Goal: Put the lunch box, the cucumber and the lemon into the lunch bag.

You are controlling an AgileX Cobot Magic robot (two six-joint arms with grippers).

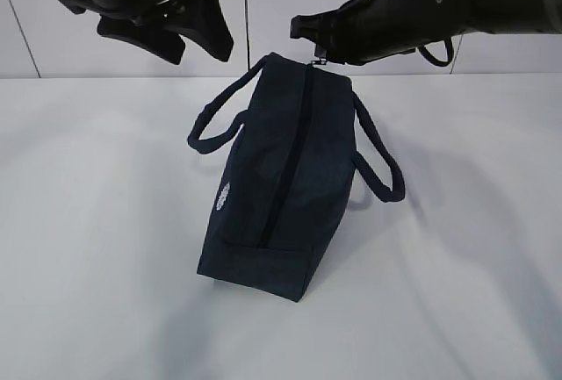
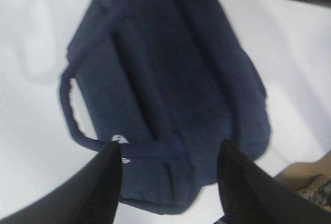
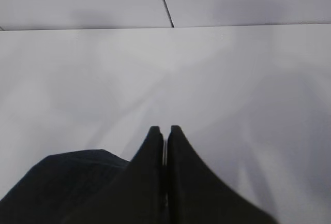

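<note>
The dark navy lunch bag [image 1: 277, 178] stands on the white table, its top zipper [image 1: 290, 152] running front to back and looking shut. A silver pull [image 1: 320, 60] shows at the zipper's far end, just under my right gripper [image 1: 297, 25]. That gripper is shut, with a corner of the lunch bag [image 3: 62, 182] below its black fingers [image 3: 152, 151]. I cannot tell whether it pinches the pull. My left gripper [image 1: 198, 46] hangs open above the bag's left side, holding nothing. From the left wrist, the left gripper [image 2: 169, 151] frames the lunch bag [image 2: 165, 79]. The lunch box, cucumber and lemon are out of view.
Two loop handles [image 1: 211, 134] [image 1: 382, 169] stick out on either side of the bag. A white wall [image 1: 263, 11] rises behind the table. A tan object [image 2: 310, 182] shows at the bottom right corner of the left wrist view.
</note>
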